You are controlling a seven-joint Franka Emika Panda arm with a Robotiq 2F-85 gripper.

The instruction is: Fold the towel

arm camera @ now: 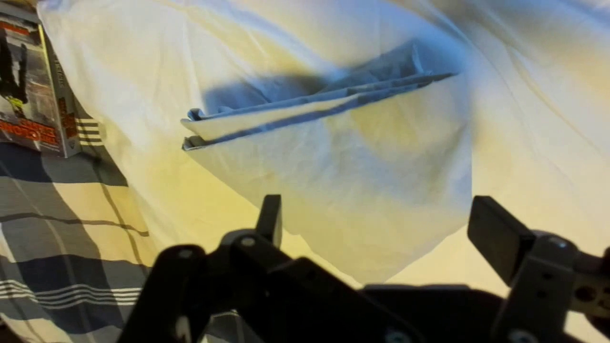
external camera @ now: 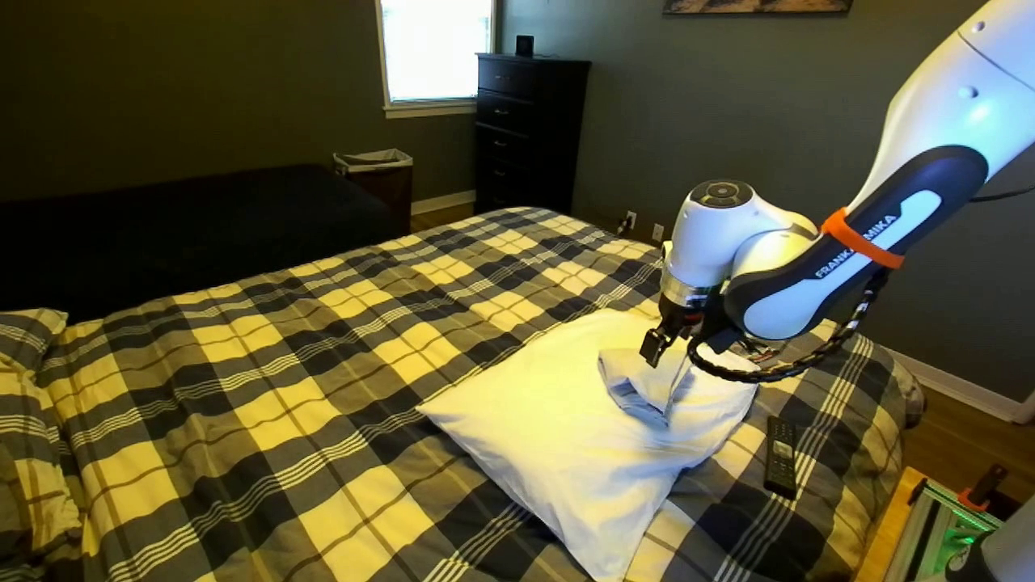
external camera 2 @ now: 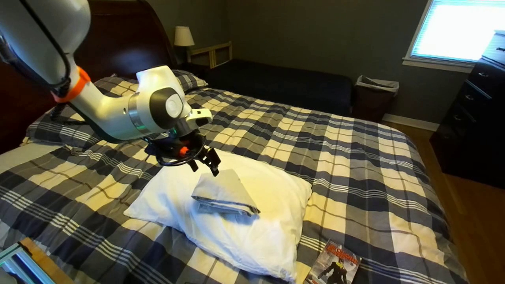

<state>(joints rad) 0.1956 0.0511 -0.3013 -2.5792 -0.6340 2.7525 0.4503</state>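
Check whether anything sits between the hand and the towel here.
Nothing visible does. In the wrist view, the open hand has the towel in plain sight. The towel lies on the pillow with nothing seen on top of it, and the remote lies on the bed, off to one side.

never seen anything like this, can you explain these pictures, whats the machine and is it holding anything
That is a white robot arm, ending in a black pincer. Two pictures come from cameras standing outside the robot; the close-up comes from one on its wrist, looking past the pincer. A white pillow lies on the plaid bedcover, and on the pillow rests a pale folded towel. A remote and a printed book or case lie nearby. The pincer is open and holds nothing.
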